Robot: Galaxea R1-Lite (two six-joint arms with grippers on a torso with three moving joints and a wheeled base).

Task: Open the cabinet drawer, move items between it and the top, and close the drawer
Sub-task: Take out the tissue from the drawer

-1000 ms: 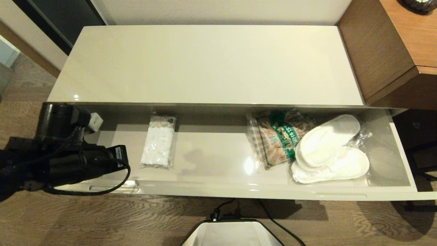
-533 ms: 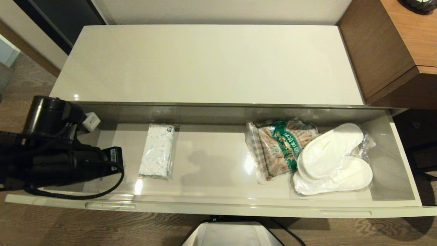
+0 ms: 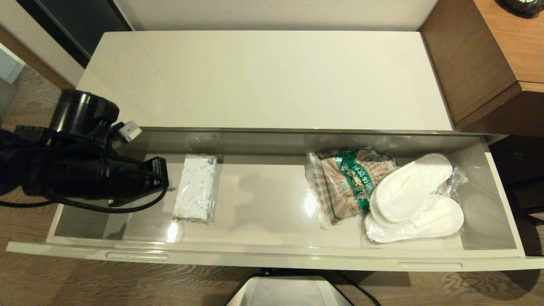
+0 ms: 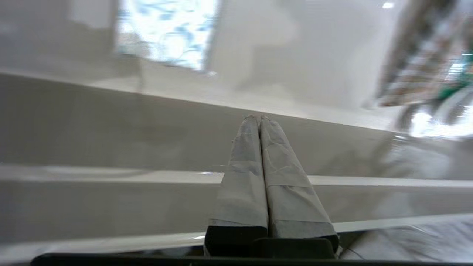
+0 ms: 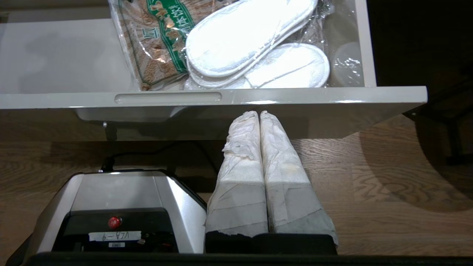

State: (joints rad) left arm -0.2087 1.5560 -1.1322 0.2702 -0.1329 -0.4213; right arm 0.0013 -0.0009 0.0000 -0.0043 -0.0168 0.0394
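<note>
While the drawer stands open, your left gripper (fingers pressed together, empty) hangs apparently above its left end, beside the white pack.

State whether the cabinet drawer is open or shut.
Open: the drawer stands pulled out, baring the white pack and wrapped slippers inside.

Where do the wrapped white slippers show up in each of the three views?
Head view: the slippers lie at the right end of the open drawer.
Left wrist view: not in it.
Right wrist view: the slippers lie beyond the drawer's front rim, at the top.
Shared landmark: the green-and-brown snack bag, which the slippers partly cover.
</note>
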